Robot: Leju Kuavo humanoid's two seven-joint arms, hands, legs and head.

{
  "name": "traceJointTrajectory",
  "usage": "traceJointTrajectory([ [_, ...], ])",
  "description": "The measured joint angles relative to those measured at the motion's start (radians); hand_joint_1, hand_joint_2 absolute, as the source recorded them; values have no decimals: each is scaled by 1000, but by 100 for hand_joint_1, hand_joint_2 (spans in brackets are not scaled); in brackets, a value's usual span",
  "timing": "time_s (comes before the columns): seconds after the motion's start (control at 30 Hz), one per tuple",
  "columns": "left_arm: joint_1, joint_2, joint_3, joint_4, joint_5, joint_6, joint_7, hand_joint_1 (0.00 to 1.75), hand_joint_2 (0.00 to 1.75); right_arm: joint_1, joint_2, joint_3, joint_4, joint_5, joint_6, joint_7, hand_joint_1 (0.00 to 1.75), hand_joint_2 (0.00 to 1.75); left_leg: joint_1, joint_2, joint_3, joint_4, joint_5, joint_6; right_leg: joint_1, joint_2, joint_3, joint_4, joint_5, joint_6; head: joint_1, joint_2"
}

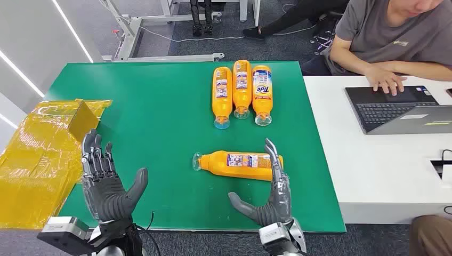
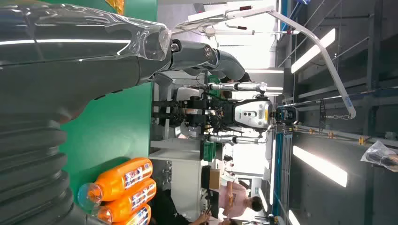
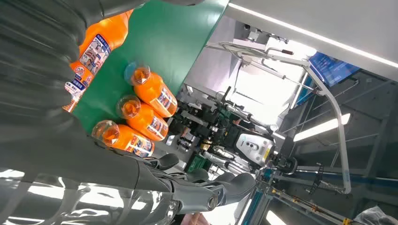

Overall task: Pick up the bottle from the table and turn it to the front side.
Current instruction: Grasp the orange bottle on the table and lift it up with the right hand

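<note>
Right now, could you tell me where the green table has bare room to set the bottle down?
Bare green table lies between the yellow bags and the lone bottle, beyond the left hand. It is crowded at the far edge, where three bottles lie side by side, and around the right hand.

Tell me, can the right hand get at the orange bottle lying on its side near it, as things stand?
Probably yes. The right hand is open, right beside the lying orange bottle, fingers upright by its base end. Nothing lies between them on the green table; the three other bottles lie farther back.
</note>
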Motion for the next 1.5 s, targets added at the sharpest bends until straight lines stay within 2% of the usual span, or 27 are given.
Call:
traceJointTrajectory([
  [0.13,0,0,0,0,0,-8,0,0,175,-8,-2,0,2,48,-8,14,0,175,0,0,0,0,0,0,0,0,0,0,0,0,0,0],
  [0.27,-1,0,0,0,-2,-16,0,0,175,-57,-25,0,16,172,43,127,0,175,0,0,0,0,0,0,0,0,0,0,0,0,0,0],
  [0.53,-3,-1,2,0,-4,-37,0,0,175,-250,-72,0,123,304,327,353,0,175,0,0,1,1,1,0,0,0,0,0,1,0,0,0],
  [0.67,-4,-6,6,1,-6,-60,0,0,175,-346,-79,0,208,320,490,426,0,175,0,0,1,1,1,0,0,0,0,0,1,0,0,0],
  [0.83,-18,-10,10,9,-4,-70,0,0,175,-433,-81,4,302,320,619,439,0,175,0,0,0,1,1,0,0,0,0,0,1,0,0,0],
  [1.0,-49,-10,10,13,10,-62,0,0,175,-562,-77,57,463,328,833,410,0,175,0,0,0,1,1,1,0,0,0,0,1,0,0,0],
  [1.33,-79,-20,10,28,27,-60,0,0,175,-703,-59,182,685,338,983,387,0,175,0,0,0,1,1,1,0,0,0,0,1,0,0,0],
  [1.5,-90,-23,9,39,37,-85,0,0,175,-738,-61,222,757,327,995,400,0,175,0,0,0,1,1,1,0,0,0,0,1,0,0,0],
])
